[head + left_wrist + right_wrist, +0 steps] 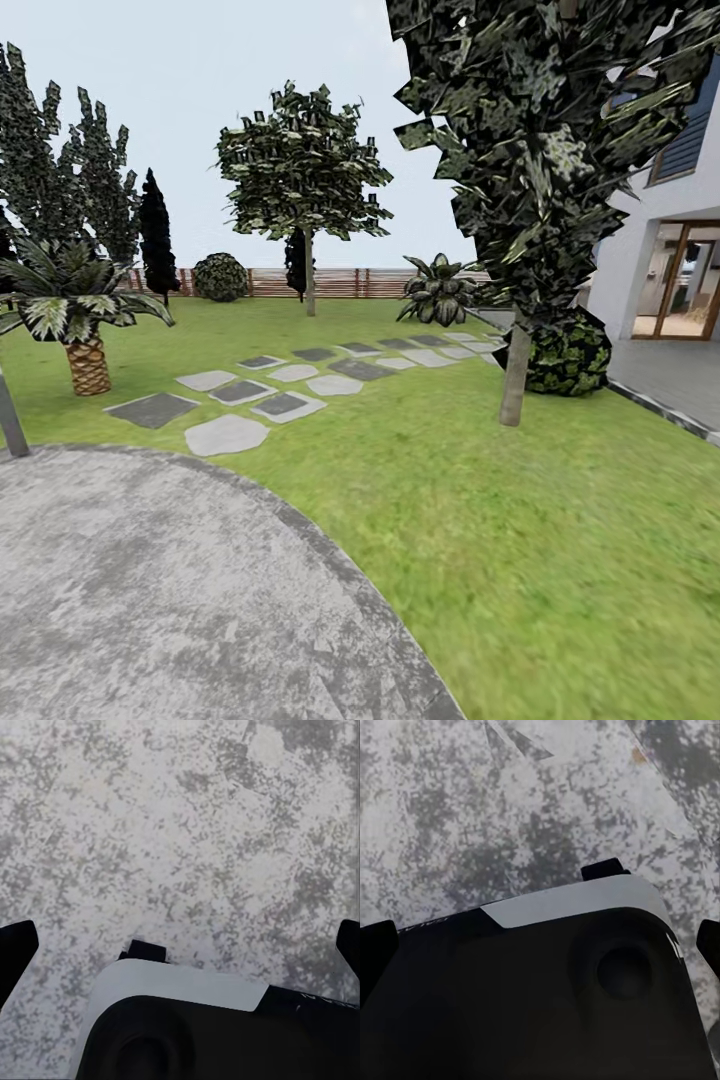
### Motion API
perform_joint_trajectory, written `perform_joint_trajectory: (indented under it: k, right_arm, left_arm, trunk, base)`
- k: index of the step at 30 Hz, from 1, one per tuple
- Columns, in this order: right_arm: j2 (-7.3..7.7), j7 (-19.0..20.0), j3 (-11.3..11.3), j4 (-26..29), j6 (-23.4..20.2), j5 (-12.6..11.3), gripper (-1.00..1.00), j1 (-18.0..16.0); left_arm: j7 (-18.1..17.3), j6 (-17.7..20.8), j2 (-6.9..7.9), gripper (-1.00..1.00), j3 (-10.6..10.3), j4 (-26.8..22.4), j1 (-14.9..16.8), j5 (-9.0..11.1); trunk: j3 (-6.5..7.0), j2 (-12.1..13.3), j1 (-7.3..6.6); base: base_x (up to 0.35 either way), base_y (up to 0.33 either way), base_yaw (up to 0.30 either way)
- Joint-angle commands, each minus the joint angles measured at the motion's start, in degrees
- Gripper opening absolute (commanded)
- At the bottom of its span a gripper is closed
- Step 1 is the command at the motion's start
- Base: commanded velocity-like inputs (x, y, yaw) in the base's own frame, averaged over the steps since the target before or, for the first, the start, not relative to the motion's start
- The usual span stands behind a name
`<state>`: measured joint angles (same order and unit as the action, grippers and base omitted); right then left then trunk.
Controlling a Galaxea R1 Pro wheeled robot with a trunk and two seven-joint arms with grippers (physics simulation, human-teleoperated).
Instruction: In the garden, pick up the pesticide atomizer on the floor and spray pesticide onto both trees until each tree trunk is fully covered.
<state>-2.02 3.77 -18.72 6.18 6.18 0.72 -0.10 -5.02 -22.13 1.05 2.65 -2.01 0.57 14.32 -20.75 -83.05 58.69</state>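
Left end effector [180, 945]: pointed down over the grey paved patch [150, 590], its two dark fingertips [16, 949] set wide at either edge of the left wrist view, jaws spread with nothing between them; the robot's black-and-white base [187, 1020] lies beneath it. Right end effector [540, 945]: same downward pose above the paving and the same base, fingertips [375, 952] far apart, open and empty. Garden lawn [520, 560]: green grass running from the curved edge of the paved patch out to the brown slat fence [330, 283]. Near tree [545, 150]: beyond the patch and to its right, trunk [515, 375] grey-brown, long axis upright with a slight lean, rooted in the grass beside a round dark shrub [570, 355]. Far tree [300, 165]: further from the patch, close to the fence, trunk [310, 275] slim and vertical. Stepping stones [290, 385]: a band of flat slabs leading away from the patch, passing between the two trees. Palm-like plant [75, 300]: just past the patch's left edge. House wall with glazed door [685, 280]: right of the near tree.
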Motion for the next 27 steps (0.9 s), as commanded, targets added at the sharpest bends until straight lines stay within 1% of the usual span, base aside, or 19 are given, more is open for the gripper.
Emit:
perform_joint_trajectory:
  k: [1, 8, 27]
  right_arm:
    - [-0.03, 0.3, -0.5, 0.0, 0.1, 0.1, 1.0, 0.0]
    - [-0.08, 0.3, -0.4, 0.0, 0.1, 0.1, 1.0, 0.0]
    - [-0.18, 0.3, -0.4, 0.0, 0.1, 0.1, 1.0, 0.0]
  left_arm:
    - [-0.5, -0.1, 0.01, 1.0, 0.3, 0.1, 0.0, 0.4]
    - [-0.5, -0.1, 0.01, 1.0, 0.3, 0.1, 0.0, 0.5]
    - [-0.5, -0.1, 0.01, 1.0, 0.3, 0.0, 0.0, 0.5]
  trunk:
    - [-0.06, 0.0, 0.04]
    - [-0.06, 0.0, 0.04]
    - [-0.06, 0.0, 0.04]
  base:
    - [0.332, 0.0, 0.101]
    - [0.332, 0.0, 0.221]
    - [0.332, 0.0, 0.276]
